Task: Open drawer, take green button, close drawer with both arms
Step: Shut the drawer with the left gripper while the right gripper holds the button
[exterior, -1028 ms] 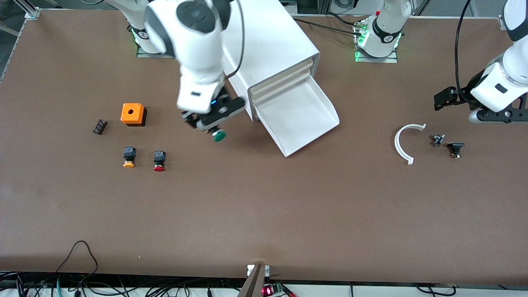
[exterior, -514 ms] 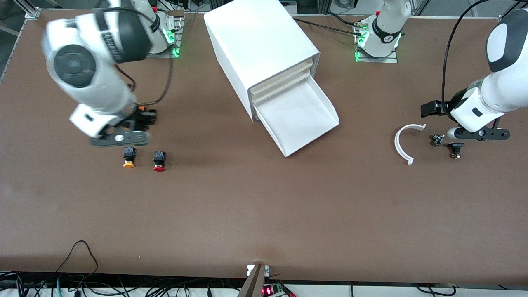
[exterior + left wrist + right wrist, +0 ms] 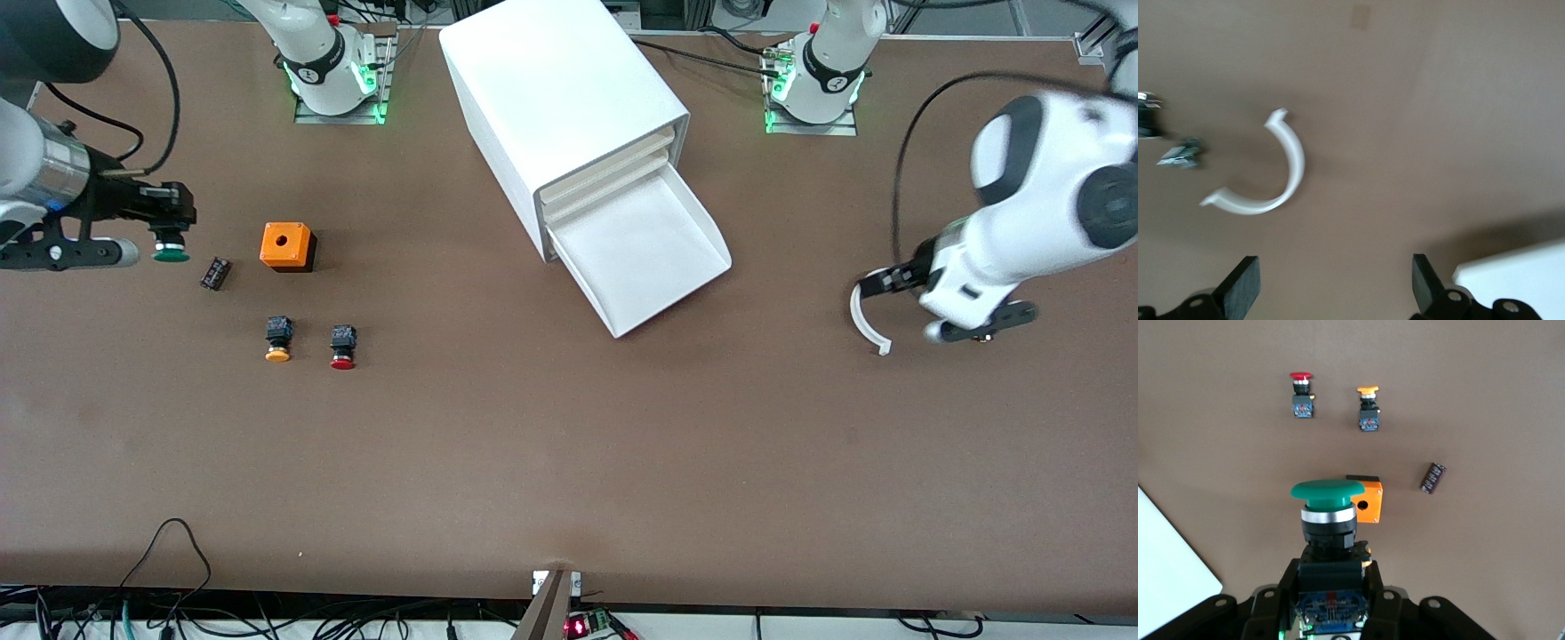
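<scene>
Your right gripper (image 3: 166, 233) clamps the green button (image 3: 169, 251) by its black body, cap pointing sideways, across the fingers' direction; left gripper (image 3: 1331, 293) hangs spread.

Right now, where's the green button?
Green button is held in the shut right gripper, in the air at the right arm's end of the table, near the orange box.

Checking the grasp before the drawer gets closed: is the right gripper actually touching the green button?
Touching. The right wrist view shows the right gripper shut on the green button, its fingers clamping the black body.
</scene>
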Action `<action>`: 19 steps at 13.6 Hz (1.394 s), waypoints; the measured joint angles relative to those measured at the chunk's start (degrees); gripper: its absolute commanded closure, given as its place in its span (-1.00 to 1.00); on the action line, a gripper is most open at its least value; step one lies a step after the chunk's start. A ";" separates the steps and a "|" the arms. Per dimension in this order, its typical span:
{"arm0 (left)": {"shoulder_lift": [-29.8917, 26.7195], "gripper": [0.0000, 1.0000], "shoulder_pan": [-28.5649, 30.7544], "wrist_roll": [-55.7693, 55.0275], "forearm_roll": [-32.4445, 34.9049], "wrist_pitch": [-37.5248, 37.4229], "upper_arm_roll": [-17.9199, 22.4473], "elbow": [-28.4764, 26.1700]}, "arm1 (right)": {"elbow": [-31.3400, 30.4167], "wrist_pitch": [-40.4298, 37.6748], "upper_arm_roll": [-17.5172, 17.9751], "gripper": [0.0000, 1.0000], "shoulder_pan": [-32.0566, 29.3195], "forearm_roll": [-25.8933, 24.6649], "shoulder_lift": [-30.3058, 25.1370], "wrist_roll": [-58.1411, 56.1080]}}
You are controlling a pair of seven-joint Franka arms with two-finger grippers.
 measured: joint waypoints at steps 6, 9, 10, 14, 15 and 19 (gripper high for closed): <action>3.06 -1.00 -5.53 -21.35 -1.38 26.72 -5.77 -15.75 | 0.33 -1.72 -5.34 0.94 0.04 0.01 -0.01 -13.68; 3.89 -1.00 -6.83 -27.29 -1.38 29.26 -8.31 -18.11 | 0.35 -2.24 -4.90 0.99 0.27 0.05 -0.01 -13.77; 4.11 -1.00 -7.30 -29.23 -1.38 29.59 -9.03 -18.14 | 0.35 -2.29 -4.85 0.99 0.26 0.35 -0.01 -13.30; 5.90 -1.00 -9.13 -31.56 1.90 33.07 -9.55 -18.15 | 0.36 -3.57 -4.85 0.99 0.26 2.49 -0.01 -5.85; 6.66 -1.00 -9.11 -31.72 4.43 33.54 -9.50 -18.15 | 0.36 -3.71 -4.85 0.99 0.26 2.49 -0.01 -5.59; 9.91 -1.00 -9.05 -32.16 6.75 36.67 -8.95 -17.24 | 0.51 -3.71 -4.81 0.99 0.29 2.49 0.00 -5.64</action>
